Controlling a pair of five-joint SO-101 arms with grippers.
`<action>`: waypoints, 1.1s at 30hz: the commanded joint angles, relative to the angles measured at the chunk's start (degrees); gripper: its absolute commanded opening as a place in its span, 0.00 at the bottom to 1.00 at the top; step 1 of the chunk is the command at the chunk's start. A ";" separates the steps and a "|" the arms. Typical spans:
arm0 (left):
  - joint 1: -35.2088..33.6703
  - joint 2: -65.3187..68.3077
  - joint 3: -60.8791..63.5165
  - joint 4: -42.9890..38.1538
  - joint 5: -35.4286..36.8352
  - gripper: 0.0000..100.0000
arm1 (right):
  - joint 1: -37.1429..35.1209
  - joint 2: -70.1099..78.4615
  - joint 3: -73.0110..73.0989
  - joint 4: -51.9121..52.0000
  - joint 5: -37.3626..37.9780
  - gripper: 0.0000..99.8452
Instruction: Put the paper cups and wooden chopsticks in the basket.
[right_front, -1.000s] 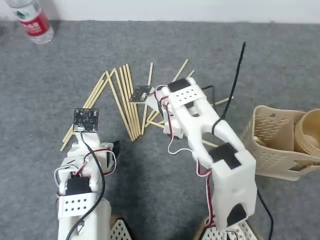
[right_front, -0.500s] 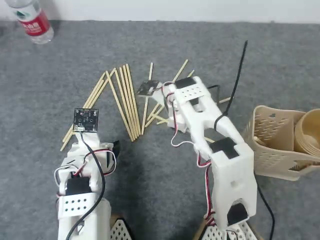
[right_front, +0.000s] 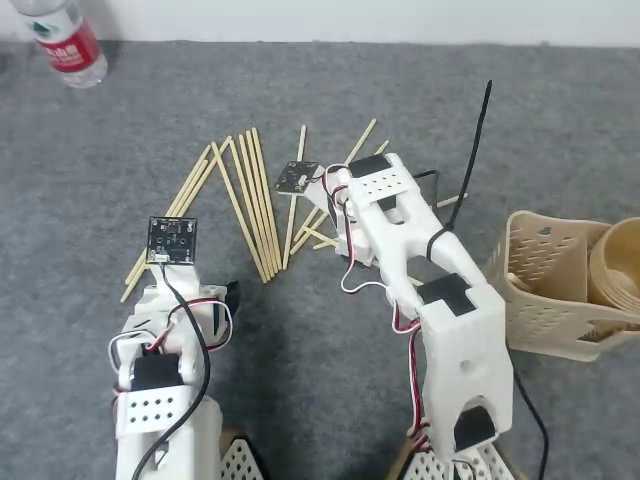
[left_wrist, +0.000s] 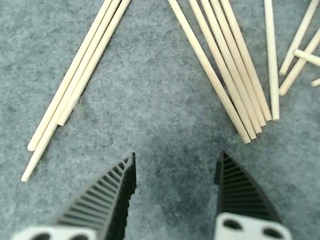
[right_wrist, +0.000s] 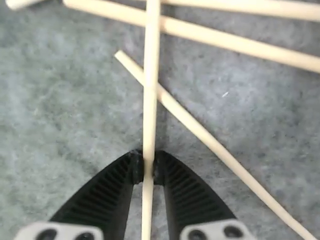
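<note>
Several wooden chopsticks (right_front: 250, 200) lie fanned out on the grey carpet in the middle of the high view. My right gripper (right_wrist: 146, 169) is shut on one chopstick (right_wrist: 150, 100), which crosses over a slanted one (right_wrist: 200, 137) on the carpet. My right arm (right_front: 400, 240) stretches over the right side of the pile. My left gripper (left_wrist: 176, 162) is open above bare carpet, just short of the ends of two chopstick bundles (left_wrist: 225, 75). The beige basket (right_front: 545, 300) stands at the right with paper cups (right_front: 615, 262) inside.
A plastic bottle with a red label (right_front: 65, 40) stands at the far left corner. A black cable (right_front: 478, 140) rises behind the right arm. Open carpet lies between the two arms and between the pile and the basket.
My right gripper has closed on a chopstick. The left arm has not moved.
</note>
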 joint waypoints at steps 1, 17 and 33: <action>0.53 -0.62 -0.22 -1.41 0.18 0.24 | -0.66 -2.95 -2.90 5.67 0.44 0.01; 0.53 -0.62 -0.22 -1.41 0.18 0.24 | -3.47 -25.80 -23.12 25.01 -0.18 0.01; 0.53 -0.62 -0.22 -1.41 0.18 0.24 | -1.54 -36.00 -51.34 24.48 -8.70 0.01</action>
